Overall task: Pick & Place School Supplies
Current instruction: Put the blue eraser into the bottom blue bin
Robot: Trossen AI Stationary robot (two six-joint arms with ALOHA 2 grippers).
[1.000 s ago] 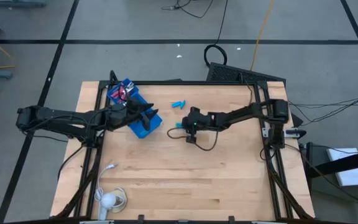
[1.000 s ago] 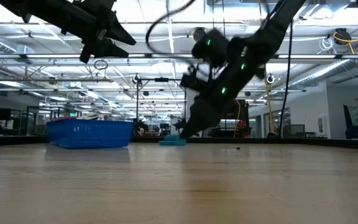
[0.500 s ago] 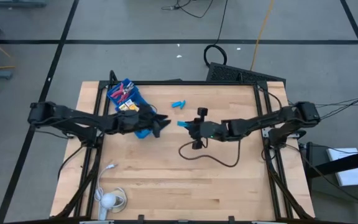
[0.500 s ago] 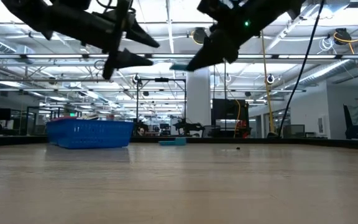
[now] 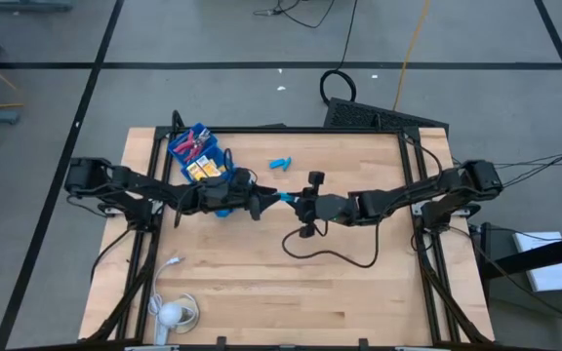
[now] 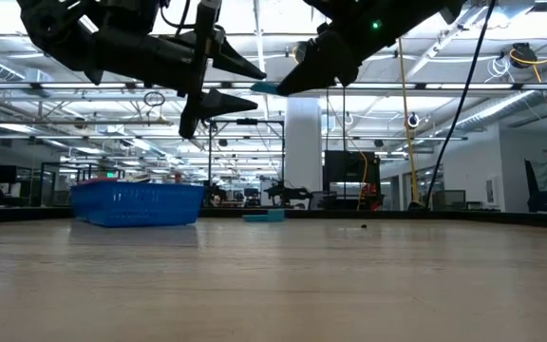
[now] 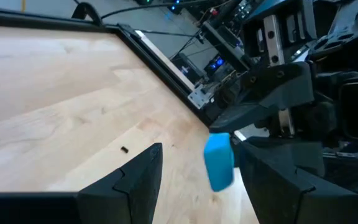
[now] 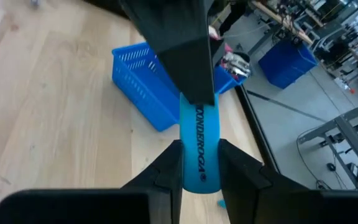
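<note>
**Blue piece held between two pincers above the tabletop**

Where the high view gives only a speck of blue, the right wrist view shows a flat, smooth light-blue piece (image 8: 199, 152) with printed lettering, clamped by the right pincer (image 5: 294, 201). The left pincer (image 5: 261, 203) is seen spread apart around it. A ribbed blue plastic tray (image 5: 199, 154) sits beyond.

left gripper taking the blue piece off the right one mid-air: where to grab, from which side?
Grab the free end of the blue piece that sticks out past the right gripper. It is a flat bar held by one end, pointing at the left gripper, whose open fingers already flank it. Come head-on along its length and close across the flat faces.
</note>
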